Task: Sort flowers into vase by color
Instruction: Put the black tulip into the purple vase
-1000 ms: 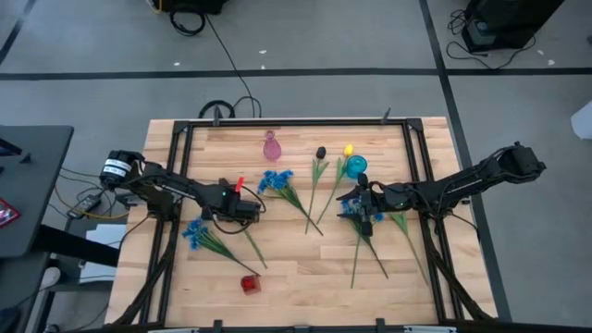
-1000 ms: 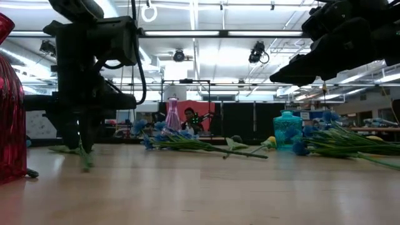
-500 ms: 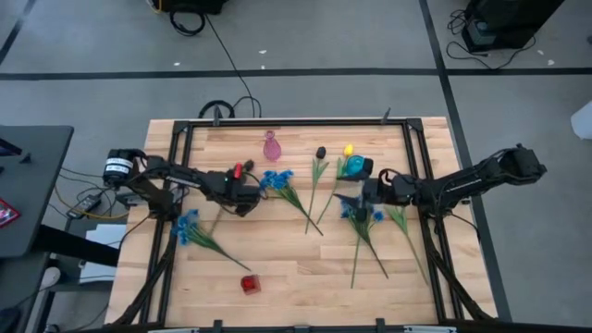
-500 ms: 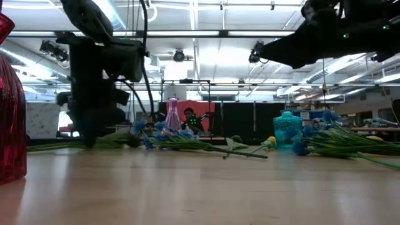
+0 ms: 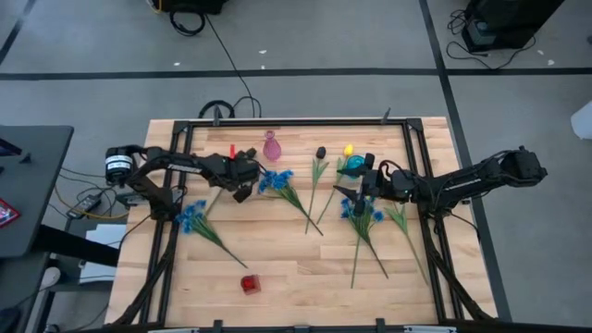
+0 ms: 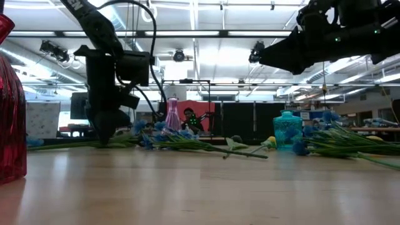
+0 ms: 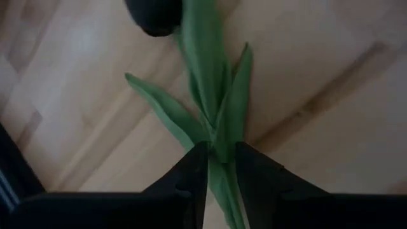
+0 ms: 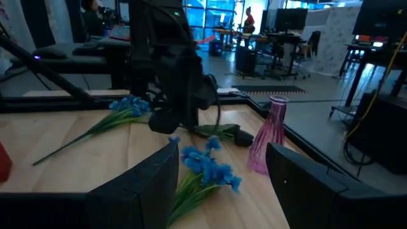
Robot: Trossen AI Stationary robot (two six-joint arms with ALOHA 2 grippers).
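My left gripper (image 5: 244, 183) points down at the table close to the pink vase (image 5: 271, 146) and is shut on a dark tulip (image 7: 152, 19). The tulip's head lies low beside the vase's base (image 8: 240, 136). My right gripper (image 5: 354, 199) is open and empty, raised above a blue bunch (image 5: 363, 215) that lies flat next to the teal vase (image 5: 356, 166). Two other blue bunches (image 5: 276, 180) (image 5: 191, 219) lie flat on the wood. A second dark tulip (image 5: 321, 153) and a yellow tulip (image 5: 349, 149) lie mid-table. My left gripper pinches the dark tulip's green stem (image 7: 219, 137) between its two fingers, just below the leaves and a short way behind the head. The fingers come from above, pointing down, across the stem. The long tail of the stem (image 5: 213, 202) trails on the table toward the near left.
A red vase (image 5: 250, 284) stands near the table's near edge and looms at the left of the low view (image 6: 11, 106). A black frame (image 5: 296, 122) runs round the table. Bare wood lies between the red vase and the right-hand stems.
My left gripper has moved toward the far edge and the pink vase, dragging the tulip's stem along the table. The blue bunch on the left has shifted slightly toward the far left. My right gripper has risen off the right-hand blue bunch and drawn a little toward the far edge.
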